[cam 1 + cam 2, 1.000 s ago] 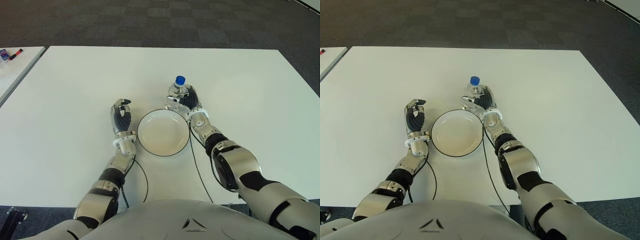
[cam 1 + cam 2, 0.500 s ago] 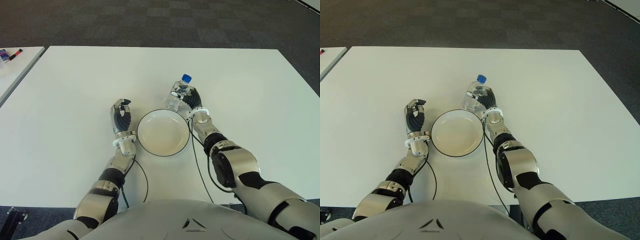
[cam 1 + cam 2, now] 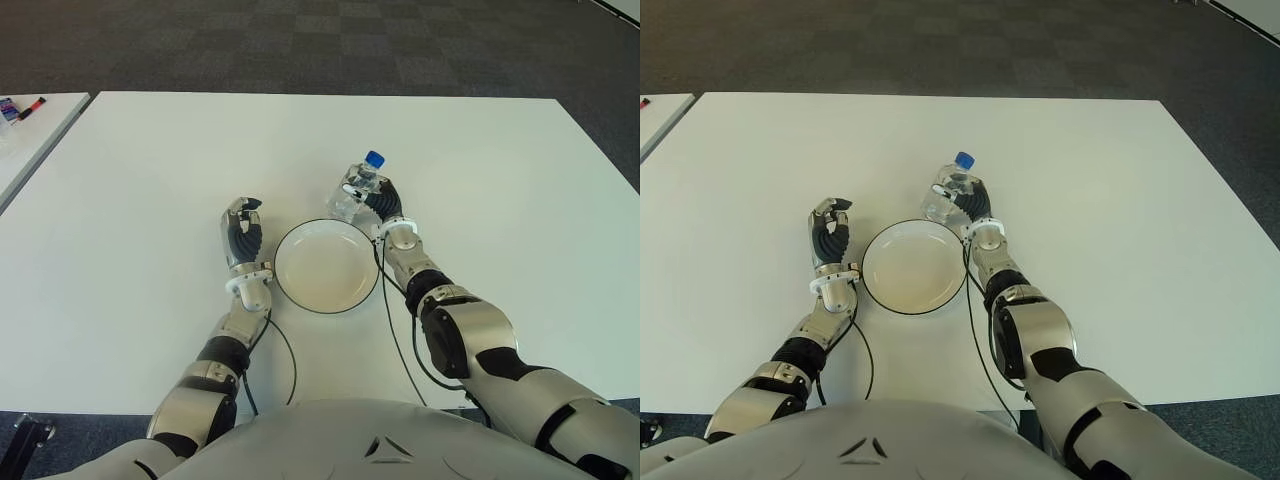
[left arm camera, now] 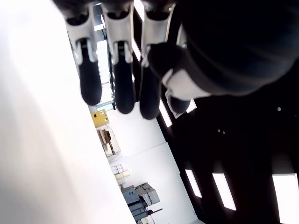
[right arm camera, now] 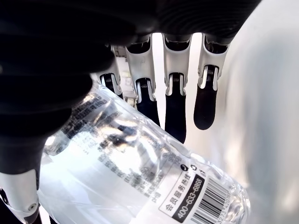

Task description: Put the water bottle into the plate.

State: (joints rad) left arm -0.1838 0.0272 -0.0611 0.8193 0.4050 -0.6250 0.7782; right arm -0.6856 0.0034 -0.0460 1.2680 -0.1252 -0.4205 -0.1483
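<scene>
now that the water bottle [image 3: 358,191] has gone from upright a second ago to tilted, blue cap leaning away from the plate [image 3: 325,297], and has hardly moved since half a second back, we read it as held but not yet starting its short carry over the rim. our right hand [image 3: 378,203] has its dark ribbed fingers [image 5: 176,108] wrapped around the clear, crinkly plastic body with its printed label, while the plate sits shallow, round, glossy white with a thin dark edge on the matte white table [image 3: 140,170]. our left hand [image 3: 243,241] shows just left of the plate, fingers curled on nothing.
</scene>
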